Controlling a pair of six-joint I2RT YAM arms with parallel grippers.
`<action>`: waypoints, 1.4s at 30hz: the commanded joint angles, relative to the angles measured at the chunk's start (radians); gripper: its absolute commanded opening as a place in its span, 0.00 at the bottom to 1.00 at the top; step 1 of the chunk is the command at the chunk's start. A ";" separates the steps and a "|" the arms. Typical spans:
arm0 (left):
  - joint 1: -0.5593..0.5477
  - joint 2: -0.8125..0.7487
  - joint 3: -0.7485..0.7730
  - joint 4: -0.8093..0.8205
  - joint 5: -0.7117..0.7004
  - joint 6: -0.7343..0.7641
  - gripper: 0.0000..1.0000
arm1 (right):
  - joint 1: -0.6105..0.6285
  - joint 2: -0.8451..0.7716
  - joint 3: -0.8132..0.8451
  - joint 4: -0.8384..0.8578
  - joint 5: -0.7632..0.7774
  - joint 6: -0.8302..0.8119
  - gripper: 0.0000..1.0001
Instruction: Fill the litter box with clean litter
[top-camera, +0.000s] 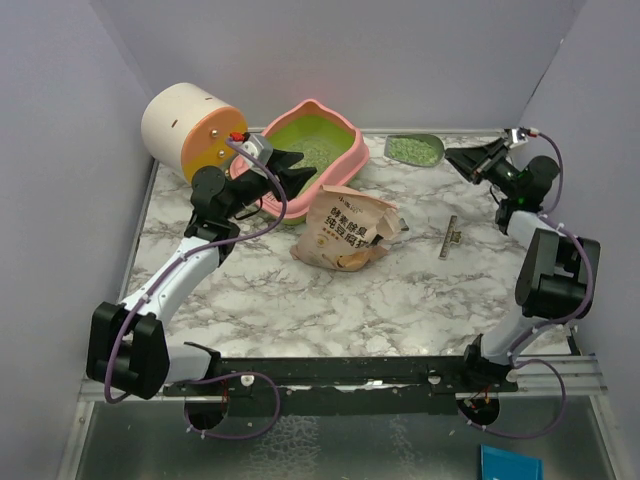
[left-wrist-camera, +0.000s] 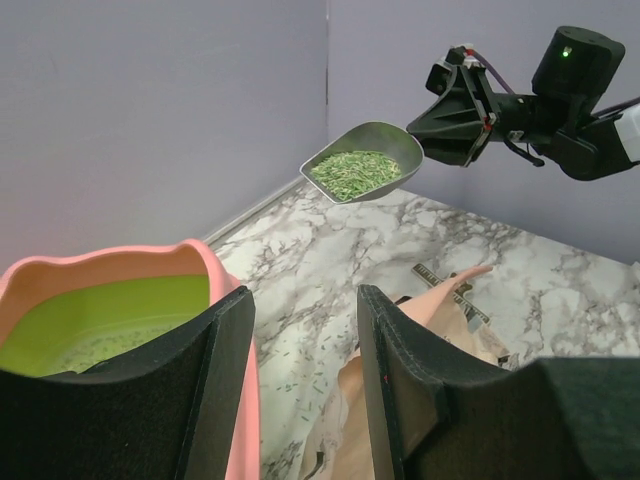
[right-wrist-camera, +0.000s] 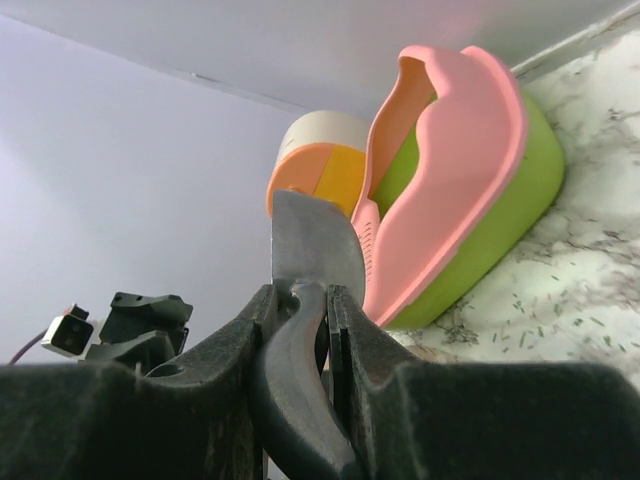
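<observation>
The wavy-rimmed pink plastic litter box (top-camera: 352, 155) is lime-green inside, the granular clean litter (left-wrist-camera: 352, 172) pale green, the curved metal scoop (left-wrist-camera: 385, 135) grey, the crumpled paper bag (top-camera: 345, 230) tan, the cylinder (top-camera: 185, 125) cream and orange, and the marble table (top-camera: 400, 300) white with grey veins.

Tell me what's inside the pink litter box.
The litter box holds a shallow patch of clean litter on its lime-green floor, much of it bare. The left arm's jaws hide the near left corner, so nothing can be told there.

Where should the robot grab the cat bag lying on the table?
Probably the crumpled open end, which sticks up a little at the right side of the bag. The rest sits bulging on the marble table, so nothing can slip under it. Come down from above and pinch that raised flap from both sides.
</observation>
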 joint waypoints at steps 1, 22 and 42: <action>0.003 -0.046 0.021 -0.050 -0.064 0.062 0.48 | 0.103 0.065 0.149 -0.081 0.077 -0.033 0.01; 0.007 -0.085 0.019 -0.085 -0.107 0.101 0.49 | 0.533 0.595 1.216 -0.779 0.234 -0.410 0.01; 0.008 -0.064 0.032 -0.098 -0.080 0.093 0.49 | 0.743 0.518 1.343 -1.087 0.795 -1.116 0.01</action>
